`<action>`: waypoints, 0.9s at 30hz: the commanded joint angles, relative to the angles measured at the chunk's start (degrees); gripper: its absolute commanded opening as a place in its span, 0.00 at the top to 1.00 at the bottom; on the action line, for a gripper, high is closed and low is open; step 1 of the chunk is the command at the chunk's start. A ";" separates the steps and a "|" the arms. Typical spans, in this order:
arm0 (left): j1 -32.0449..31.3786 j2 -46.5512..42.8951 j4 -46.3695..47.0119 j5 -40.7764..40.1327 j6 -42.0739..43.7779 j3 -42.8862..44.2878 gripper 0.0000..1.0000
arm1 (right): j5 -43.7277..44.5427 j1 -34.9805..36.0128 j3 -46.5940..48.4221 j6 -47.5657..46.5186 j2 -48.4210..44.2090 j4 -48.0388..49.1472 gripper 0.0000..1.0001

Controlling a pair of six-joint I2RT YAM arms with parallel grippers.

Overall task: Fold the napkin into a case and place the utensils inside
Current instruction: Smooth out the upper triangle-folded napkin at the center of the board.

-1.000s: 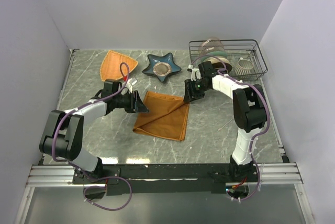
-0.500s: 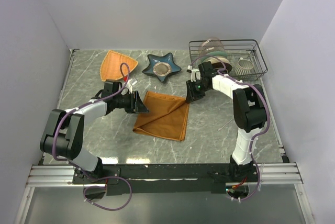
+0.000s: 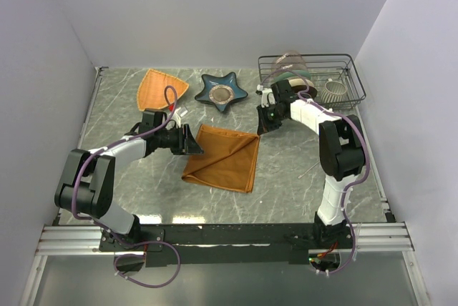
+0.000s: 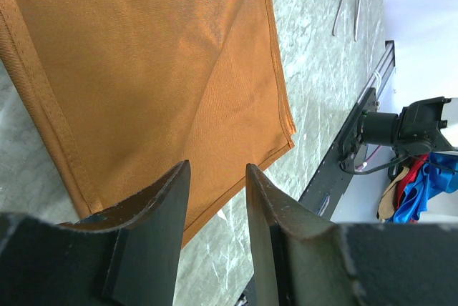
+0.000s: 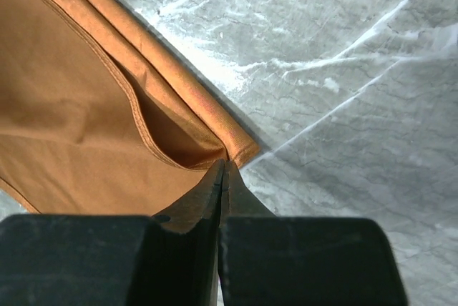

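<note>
Surface (image 3: pixel 286 184) carries the napkin (image 3: pixel 223 157), doubled over, flat between both grippers. Likely soft, light, limp, and the layers may slip, so pinch a hemmed corner through both.

Left gripper (image 4: pixel 217 170): released, spread over the napkin's edge.

Right gripper (image 5: pixel 223 164): clenched, nothing seen between, a corner just beyond its tips.

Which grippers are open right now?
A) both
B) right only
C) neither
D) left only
D: in its wrist view the left gripper is spread with a clear gap over the napkin, while the right gripper is closed tight by the napkin's corner.
</note>
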 commanded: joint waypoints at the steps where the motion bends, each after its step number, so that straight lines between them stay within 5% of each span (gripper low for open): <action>1: -0.08 0.06 0.61 0.24 -0.28 1.84 0.57 | 1.53 -0.39 2.53 -0.71 0.35 0.19 1.00; 5: -0.08 0.23 0.70 0.24 -0.28 1.67 0.57 | 1.10 -0.48 2.96 -2.19 0.53 -1.20 1.00; 7: -0.08 0.23 0.79 0.33 -0.37 1.67 0.57 | 0.22 -0.39 2.71 -2.99 0.35 -1.65 0.89; 17: -0.08 1.02 0.88 0.16 -0.55 2.20 0.57 | 1.18 1.63 -0.55 -6.77 -1.23 -0.60 0.73; 27: -0.17 1.99 1.05 0.24 -0.98 2.64 0.57 | 1.62 2.34 1.21 -8.88 -1.05 -2.36 0.70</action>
